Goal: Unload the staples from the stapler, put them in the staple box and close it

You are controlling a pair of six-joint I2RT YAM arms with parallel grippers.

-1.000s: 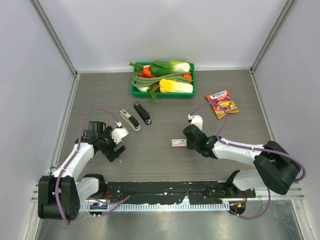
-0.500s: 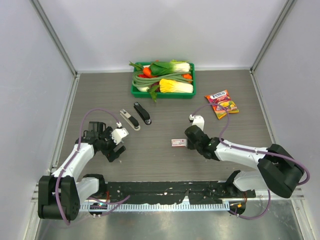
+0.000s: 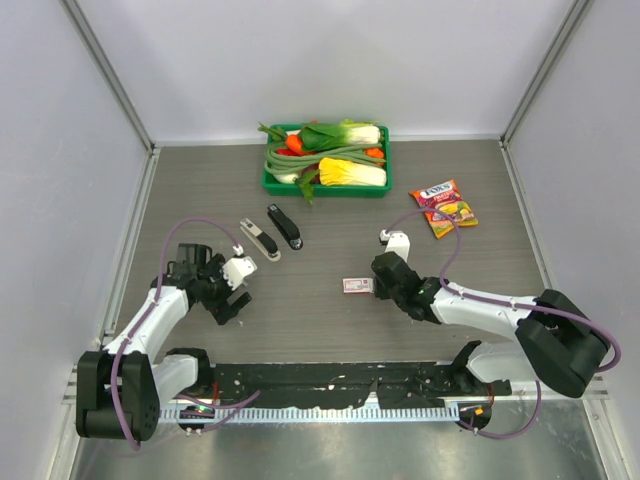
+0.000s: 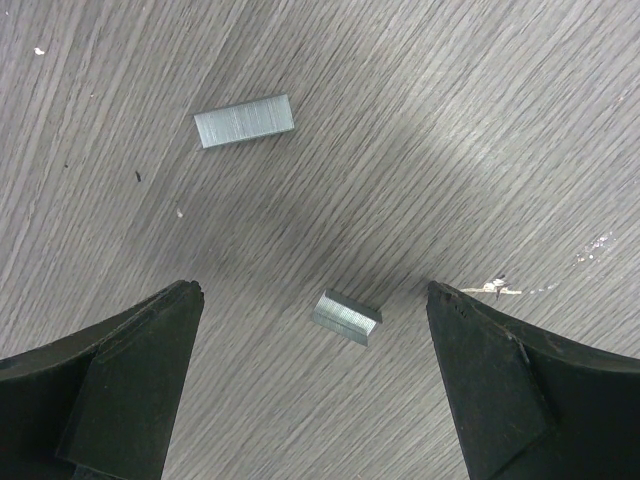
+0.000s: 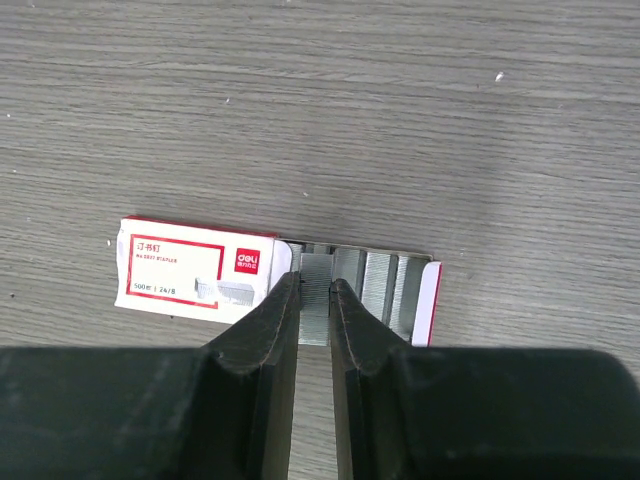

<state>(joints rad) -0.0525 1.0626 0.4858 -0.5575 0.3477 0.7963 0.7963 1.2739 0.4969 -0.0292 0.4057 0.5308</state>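
Note:
The white and grey stapler lies left of centre, with nothing touching it. Two short grey strips of staples lie on the table under my left gripper, which is open: one strip between the fingertips, the other strip farther out. In the top view the left gripper hangs below and left of the stapler. My right gripper is shut on a staple strip over the open end of a small pink-and-white staple box. The top view shows the right gripper just right of that box.
A black stapler lies beside the white one. A green tray of vegetables stands at the back. A candy bag lies at the right. More staple strips fill the open box.
The right arm has shifted slightly to the right and nearer, still gripping the strip by the box. The left arm and both staplers have not moved.

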